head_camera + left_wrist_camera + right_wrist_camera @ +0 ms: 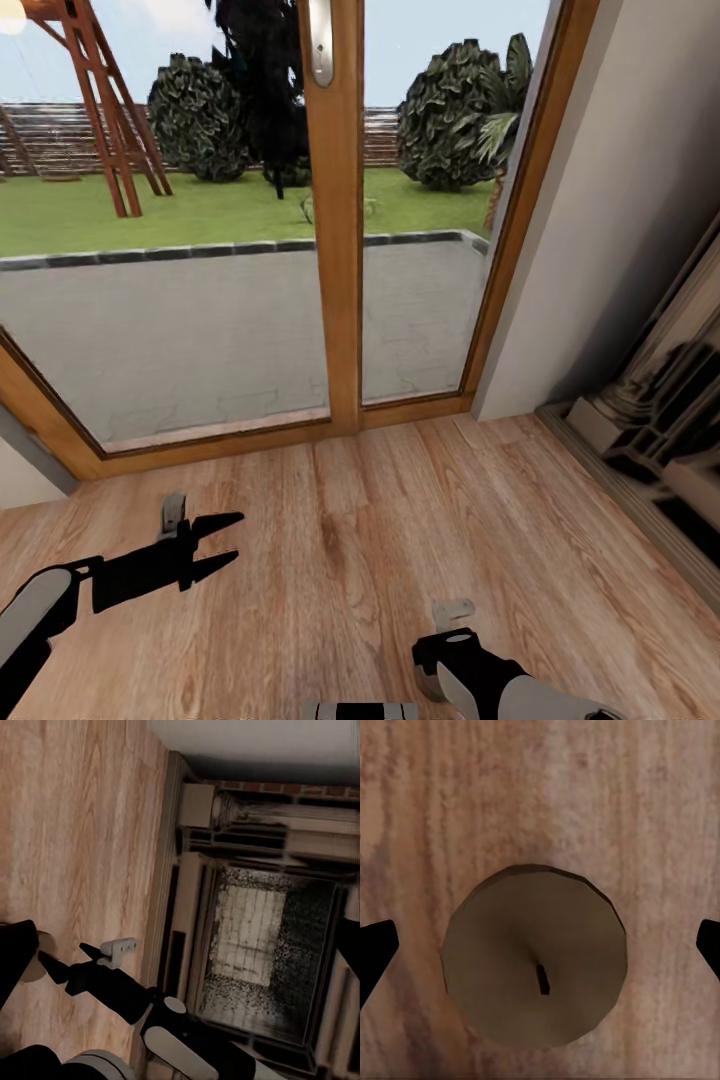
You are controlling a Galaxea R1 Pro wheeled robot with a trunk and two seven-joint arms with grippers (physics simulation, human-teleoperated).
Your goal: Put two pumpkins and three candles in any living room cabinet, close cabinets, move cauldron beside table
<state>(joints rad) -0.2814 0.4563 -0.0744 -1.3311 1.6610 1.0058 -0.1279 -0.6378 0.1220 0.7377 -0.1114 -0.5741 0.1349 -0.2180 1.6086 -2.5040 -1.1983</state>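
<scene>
Although the left claw [228, 545] is seen spread and empty at lower left of the head view, 1 candle [534, 976] stands on the floor between the right claw's [540, 945] parted tips; an off-centre closing could tip it. At lower right of the head view, that candle is hidden beneath the arm.

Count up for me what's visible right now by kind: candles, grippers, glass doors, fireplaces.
Candles: 1, on the wood floor
Grippers: 2, left gripper and right gripper
Glass doors: 2 panes sharing one wooden post
Fireplaces: 1
Total: 6
</scene>
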